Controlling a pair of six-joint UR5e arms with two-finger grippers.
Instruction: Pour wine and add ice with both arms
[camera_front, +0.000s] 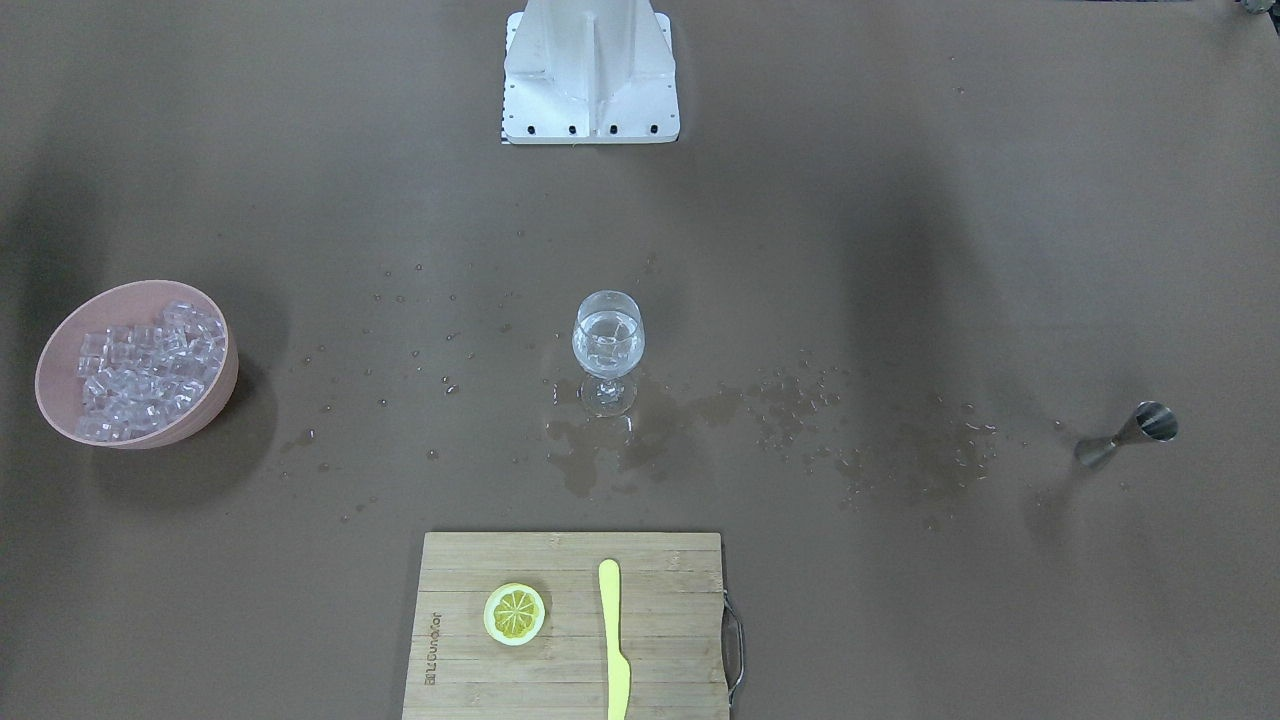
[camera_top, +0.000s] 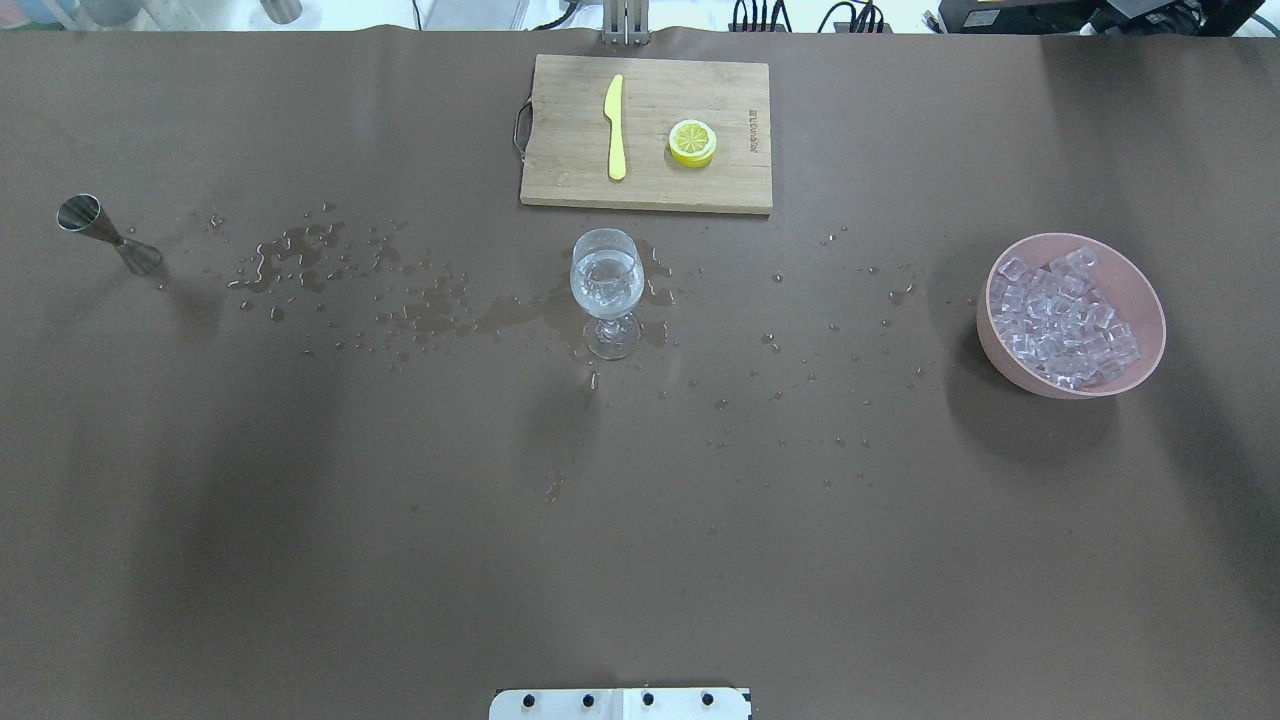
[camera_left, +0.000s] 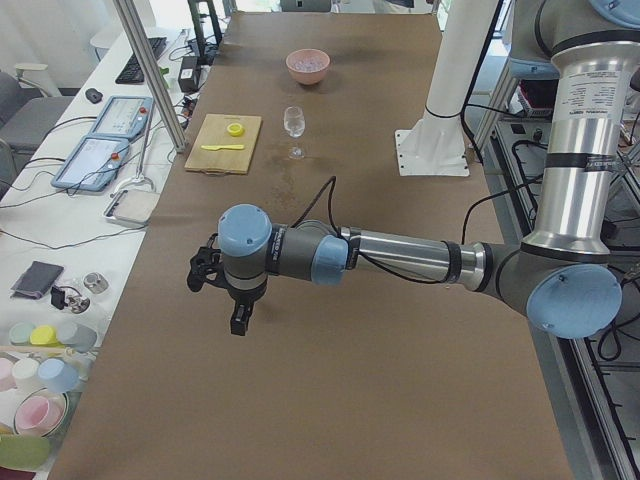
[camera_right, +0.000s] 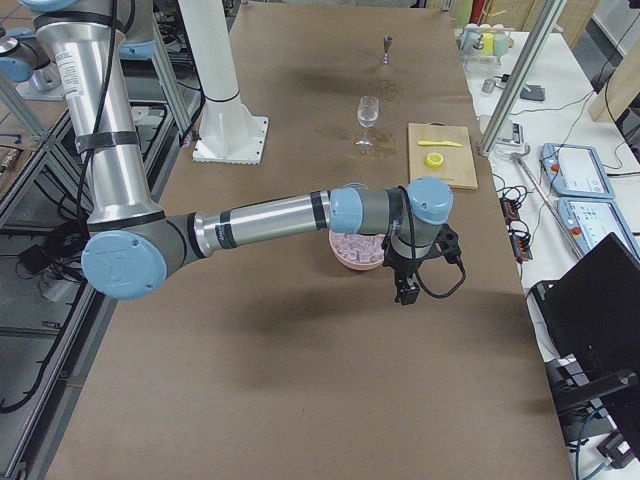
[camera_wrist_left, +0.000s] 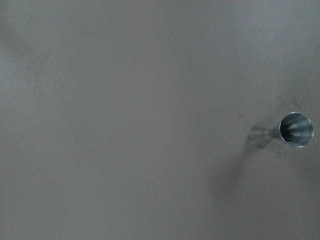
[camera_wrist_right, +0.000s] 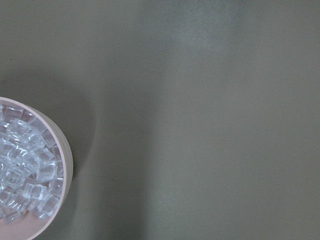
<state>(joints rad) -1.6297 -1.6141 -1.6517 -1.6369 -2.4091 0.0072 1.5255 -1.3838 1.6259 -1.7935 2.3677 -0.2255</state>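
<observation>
**Glass filled and iced; both arms hang clear of the props**

At the far left of the overhead view the steel jigger (camera_top: 105, 232) stands upright on the brown table (camera_top: 640, 560), with nothing touching it. The left wrist camera looks down into its cup and I see no liquid there, so it looks emptied. The left arm (camera_left: 400, 260) shows only in the left side view. It stretches out level, with the left gripper (camera_left: 238, 322) pointing down, well above the table and carrying nothing that I can make out. Whether its jaws are released or clenched cannot be told from that view.

A trail of spilled drops (camera_top: 300, 255) runs from the jigger to the wine glass (camera_top: 606, 290) at the centre. The glass stands upright in a small puddle. The wine (camera_top: 606, 278), water-clear, fills much of the bowl of the glass, and a few glassy cubes appear to sit in it. Behind it is the cutting board (camera_top: 570, 170), with a yellow knife (camera_top: 615, 128) and a lemon slice (camera_top: 692, 142) lying apart on it.

At the right the pink bowl (camera_top: 1140, 300) holds most of the ice (camera_top: 1065, 320), heaped in many cubes. The right arm (camera_right: 270, 218) reaches out near that bowl, and the right gripper (camera_right: 405, 293) hangs just beside it, above the table. Its jaw state also cannot be told.

Judging by the glass, both the pouring and the icing look done. Little seems left except perhaps parking the arms, and the spill suggests that some of the pour missed.
</observation>
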